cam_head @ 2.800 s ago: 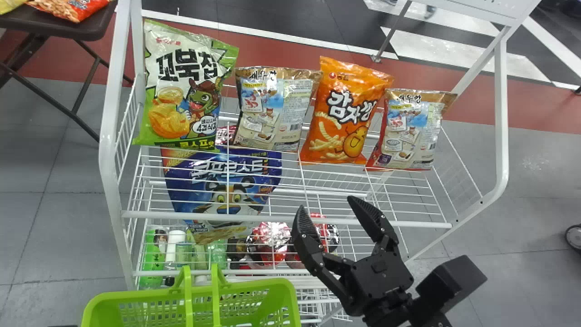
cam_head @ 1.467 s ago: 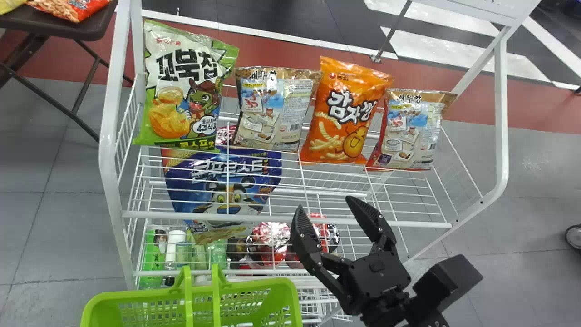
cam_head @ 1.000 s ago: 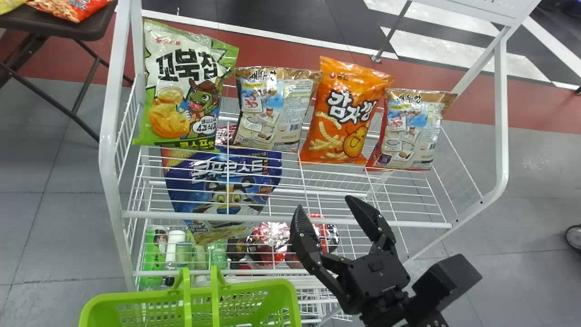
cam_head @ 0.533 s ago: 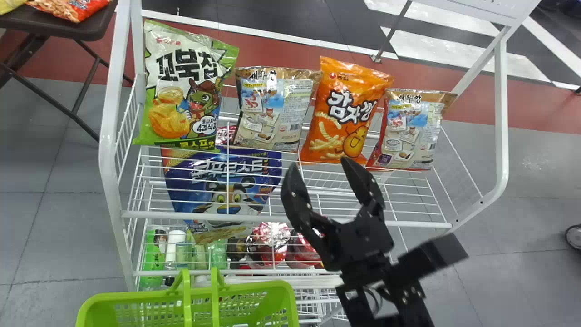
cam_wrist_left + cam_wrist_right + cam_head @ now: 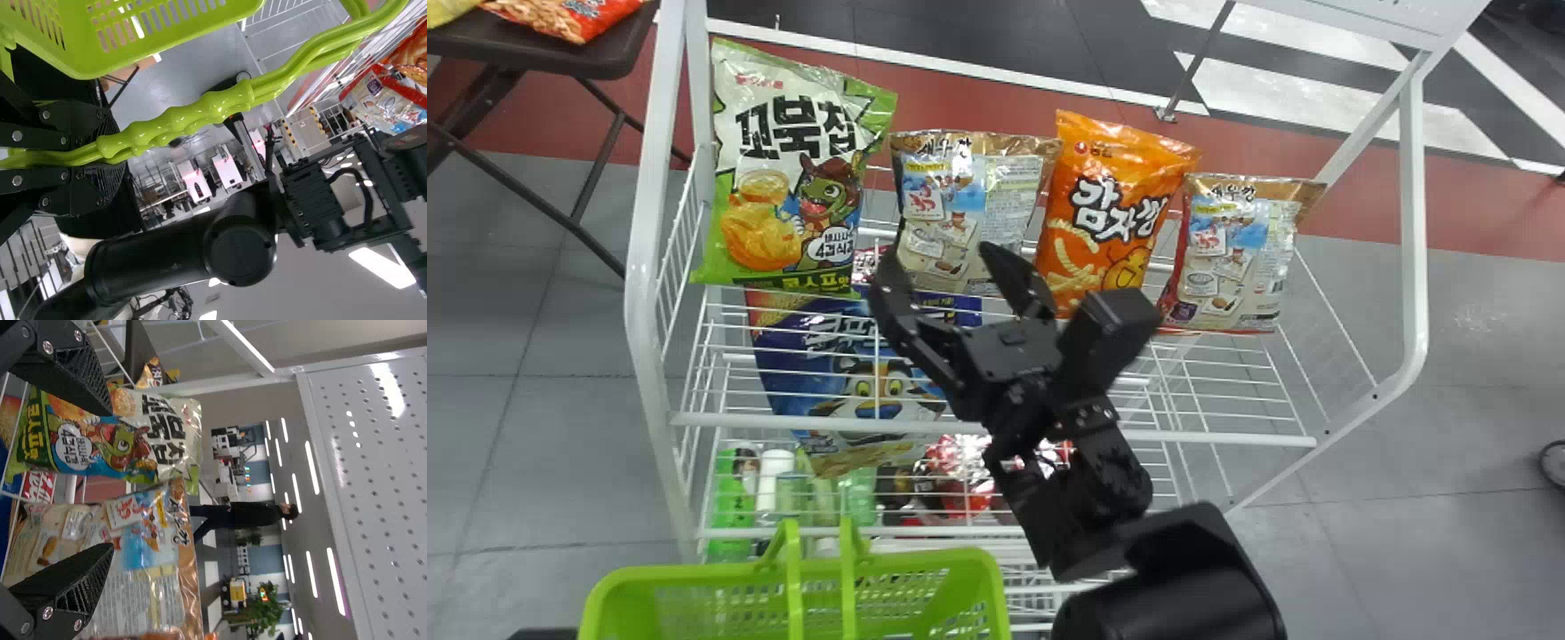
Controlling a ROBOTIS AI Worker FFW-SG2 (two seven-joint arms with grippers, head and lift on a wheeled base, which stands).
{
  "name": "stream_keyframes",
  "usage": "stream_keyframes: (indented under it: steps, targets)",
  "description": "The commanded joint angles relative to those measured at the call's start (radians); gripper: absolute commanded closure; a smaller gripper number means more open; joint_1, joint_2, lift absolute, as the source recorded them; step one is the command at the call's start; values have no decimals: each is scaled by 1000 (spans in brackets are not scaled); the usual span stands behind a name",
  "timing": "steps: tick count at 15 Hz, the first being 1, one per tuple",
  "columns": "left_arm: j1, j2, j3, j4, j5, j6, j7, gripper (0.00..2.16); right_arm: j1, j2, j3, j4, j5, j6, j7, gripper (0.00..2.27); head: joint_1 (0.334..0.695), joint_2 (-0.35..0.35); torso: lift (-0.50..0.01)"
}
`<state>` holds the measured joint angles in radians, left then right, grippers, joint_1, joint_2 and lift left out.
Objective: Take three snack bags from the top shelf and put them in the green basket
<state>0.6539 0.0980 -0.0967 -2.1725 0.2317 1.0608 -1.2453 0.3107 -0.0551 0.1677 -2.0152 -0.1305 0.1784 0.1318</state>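
Leftward and forward, the two-fingered black right hand (image 5: 940, 252) has moved. Nearest, the left hand (image 5: 113, 155) clamps the handles (image 5: 207, 110) of the bright green plastic basket (image 5: 925, 558); beyond, the right hand gapes, empty, before the beige foil snack bag (image 5: 978, 204) on the white wire top shelf (image 5: 1227, 438).

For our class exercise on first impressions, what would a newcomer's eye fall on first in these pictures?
Probably the four bright snack bags in a row on the white rack's top shelf. Next, likely the black right arm across the rack's middle, its end effector open before the bags, and the lime-green basket at the head view's bottom left.
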Motion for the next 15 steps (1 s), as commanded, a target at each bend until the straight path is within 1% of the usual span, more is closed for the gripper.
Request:
stream_keyframes:
  steps: [1, 2, 4, 5, 6, 9, 11, 13, 14, 15]
  targets:
    - [-11, 0, 20, 13, 11, 0, -5, 1814, -61, 0, 44, 49, 5, 30, -24, 113, 695, -229, -35]
    - [-16, 0, 23, 16, 15, 0, -10, 1811, -93, 0, 62, 73, 6, 42, -46, 113, 695, -206, -35]
    - [-22, 2, 34, 22, 28, 0, -19, 1811, -154, 0, 133, 124, 63, 48, -109, 113, 695, -173, -35]
    - [-23, 3, 37, 22, 29, 0, -22, 1811, -189, 1, 148, 150, 68, 60, -124, 113, 695, -159, -35]
    - [-28, 6, 38, 23, 34, 0, -29, 1811, -226, 3, 159, 185, 65, 79, -138, 113, 695, -124, -35]
    - [-36, 16, 52, 34, 55, 0, -36, 1811, -308, 24, 179, 286, 84, 100, -186, 113, 695, -86, -35]
    - [-46, 25, 54, 42, 63, 0, -39, 1811, -343, 29, 180, 331, 94, 103, -187, 113, 695, -72, -35]
    - [-46, 31, 72, 42, 80, 0, -46, 1811, -390, 44, 174, 397, 63, 106, -186, 127, 695, -63, -35]
    - [-45, 34, 80, 42, 90, 0, -49, 1811, -415, 44, 173, 428, 48, 106, -186, 134, 695, -54, -35]
    - [-45, 43, 84, 42, 94, 3, -51, 1811, -432, 46, 177, 452, 49, 106, -186, 198, 695, -48, -35]
